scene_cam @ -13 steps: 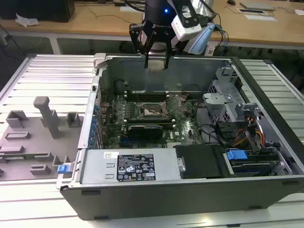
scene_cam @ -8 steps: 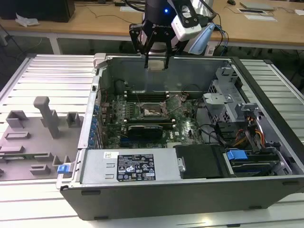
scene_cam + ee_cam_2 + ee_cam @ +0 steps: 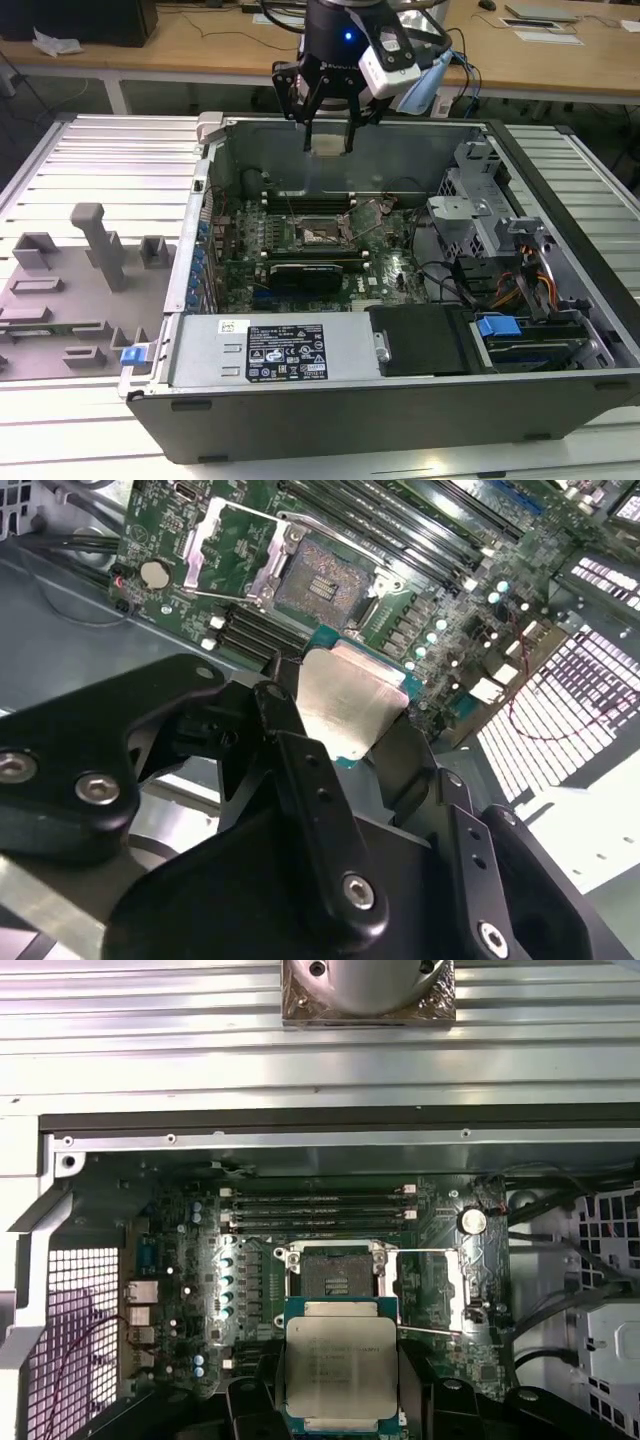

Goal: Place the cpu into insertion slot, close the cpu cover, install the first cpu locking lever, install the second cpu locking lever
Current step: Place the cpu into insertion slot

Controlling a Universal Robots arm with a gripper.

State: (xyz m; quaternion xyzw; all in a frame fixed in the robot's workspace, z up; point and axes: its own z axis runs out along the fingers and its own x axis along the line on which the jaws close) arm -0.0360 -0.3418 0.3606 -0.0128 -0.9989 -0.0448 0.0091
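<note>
My gripper (image 3: 328, 140) hangs above the open computer case, shut on the cpu (image 3: 328, 146) by two opposite edges. The cpu's silver-grey top (image 3: 345, 695) lies flat between the black fingers (image 3: 285, 720); in the first wrist view the cpu (image 3: 340, 1360) sits just short of the insertion slot (image 3: 335, 1278). The slot (image 3: 320, 233) lies bare on the motherboard well below the gripper, its pinned centre (image 3: 325, 580) exposed. The cpu cover (image 3: 432, 1290) is swung open beside the slot, also seen as the cover (image 3: 215, 555) in the second wrist view, with thin wire levers raised around it.
The case's back wall (image 3: 400, 150) stands just behind the gripper. A long black card (image 3: 305, 270) and memory slots (image 3: 320, 1210) flank the socket. Drive cage (image 3: 470, 215), cables and power supply (image 3: 270, 350) fill the case. A grey fixture tray (image 3: 70, 290) lies at the exterior view's left.
</note>
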